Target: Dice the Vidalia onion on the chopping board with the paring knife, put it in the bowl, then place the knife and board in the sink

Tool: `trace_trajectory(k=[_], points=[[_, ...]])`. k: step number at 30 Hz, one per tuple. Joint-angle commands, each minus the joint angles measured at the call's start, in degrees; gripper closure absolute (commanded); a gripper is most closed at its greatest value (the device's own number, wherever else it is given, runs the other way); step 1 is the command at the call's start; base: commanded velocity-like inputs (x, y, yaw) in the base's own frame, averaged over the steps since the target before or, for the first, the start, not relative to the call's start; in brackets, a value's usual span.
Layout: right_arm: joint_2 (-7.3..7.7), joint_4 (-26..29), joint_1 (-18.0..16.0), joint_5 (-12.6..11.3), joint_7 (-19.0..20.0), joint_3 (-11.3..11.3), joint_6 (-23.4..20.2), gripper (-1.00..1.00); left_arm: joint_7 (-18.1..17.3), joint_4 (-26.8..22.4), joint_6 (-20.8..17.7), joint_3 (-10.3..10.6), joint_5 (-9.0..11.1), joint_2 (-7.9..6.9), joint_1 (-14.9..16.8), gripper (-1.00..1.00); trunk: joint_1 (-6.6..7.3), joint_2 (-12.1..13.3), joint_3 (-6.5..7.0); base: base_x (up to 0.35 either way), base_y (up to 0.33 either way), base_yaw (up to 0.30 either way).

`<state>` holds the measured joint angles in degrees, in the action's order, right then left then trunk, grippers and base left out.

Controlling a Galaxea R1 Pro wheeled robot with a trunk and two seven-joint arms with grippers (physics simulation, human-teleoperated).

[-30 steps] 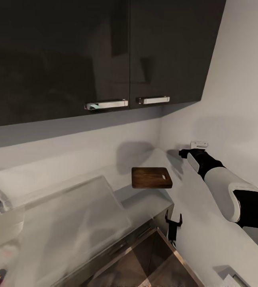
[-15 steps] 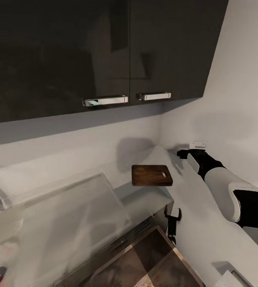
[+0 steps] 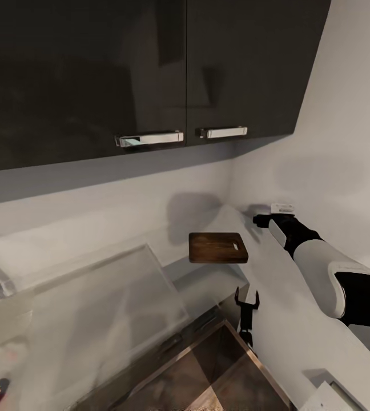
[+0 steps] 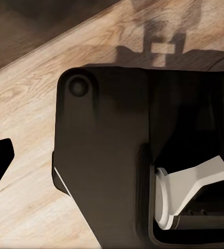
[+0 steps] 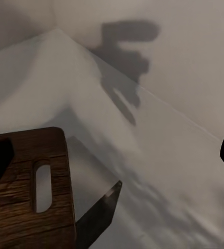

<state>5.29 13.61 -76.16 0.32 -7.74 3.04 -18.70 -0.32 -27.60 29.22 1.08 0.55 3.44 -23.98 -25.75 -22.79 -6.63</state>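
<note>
No brand, label or writing can be read on anything here.

In the head view the chopping board (image 3: 218,248) lies flat on the pale counter (image 3: 276,319) at centre frame, near the corner where two walls meet. Its long axis runs left to right across the frame, and its handle slot sits at the right end. The right wrist view has the same board (image 5: 26,192) at lower left, slot toward the corner, with a dark pointed blade-like tip (image 5: 99,210) just beside its edge; what that tip belongs to cannot be told.

The right arm reaches from the right edge toward the far wall, its end effector (image 3: 263,220) right of the board; how far open it is cannot be told.

The left end effector (image 3: 246,299) stands low at centre, fingers spread apart, holding nothing.

Dark upper cabinets (image 3: 139,74) with metal handles (image 3: 149,138) fill the top.
</note>
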Motion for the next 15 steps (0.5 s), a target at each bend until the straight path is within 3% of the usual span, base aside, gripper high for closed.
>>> trace_trajectory(k=[1, 15], points=[[-0.03, 0.1, -0.03, 0.03, -0.09, 0.3, -0.28, -1.0, -0.03, -0.09, 0.06, 0.06, 0.07, -0.01, -0.01, -1.0, -0.03, -0.12, -0.21, 0.0, 0.0, 0.0], [-0.02, 0.1, -0.03, 0.03, -0.08, 0.3, -0.28, -1.0, -0.03, 0.4, 0.05, 0.06, 0.07, 0.25, -0.01, -1.0, -0.03, -0.12, -1.53, 0.0, 0.0, 0.0]])
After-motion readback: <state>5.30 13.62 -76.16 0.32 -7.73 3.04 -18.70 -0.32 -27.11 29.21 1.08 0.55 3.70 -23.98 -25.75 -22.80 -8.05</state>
